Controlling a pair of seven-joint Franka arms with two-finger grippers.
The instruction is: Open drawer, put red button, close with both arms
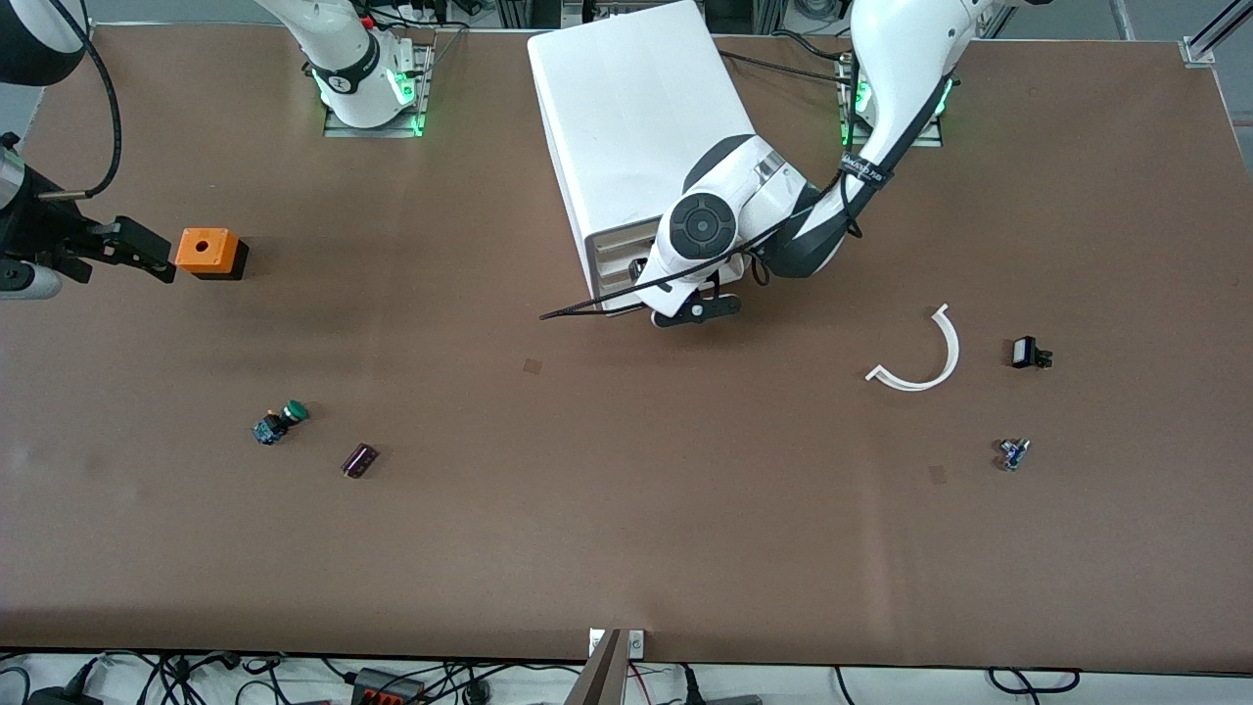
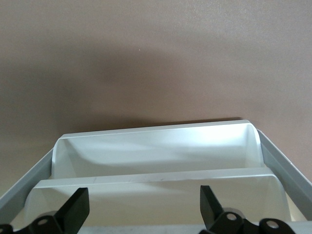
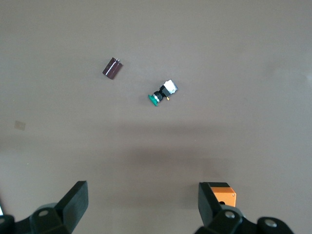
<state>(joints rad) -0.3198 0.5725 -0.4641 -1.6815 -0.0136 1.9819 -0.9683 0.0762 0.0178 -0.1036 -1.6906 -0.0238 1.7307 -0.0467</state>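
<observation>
The white cabinet [image 1: 626,117] stands between the two arm bases. My left gripper [image 1: 697,309] hovers at its drawer front, open. In the left wrist view, two white drawer [image 2: 156,146] lips step out below my left gripper [image 2: 145,214], and nothing lies between its fingers. Whether a drawer is pulled out I cannot tell. A tiny blue-based part [image 1: 1013,452] lies toward the left arm's end of the table. It may be the red button, but no red cap shows. My right gripper [image 1: 147,257] hangs open beside the orange cube [image 1: 208,253], gripping nothing [image 3: 141,207].
A green-capped button [image 1: 280,422] [image 3: 162,93] and a dark cylinder [image 1: 359,460] [image 3: 112,68] lie nearer the front camera than the orange cube [image 3: 223,193]. A white curved strip [image 1: 925,357] and a small black part [image 1: 1029,352] lie toward the left arm's end.
</observation>
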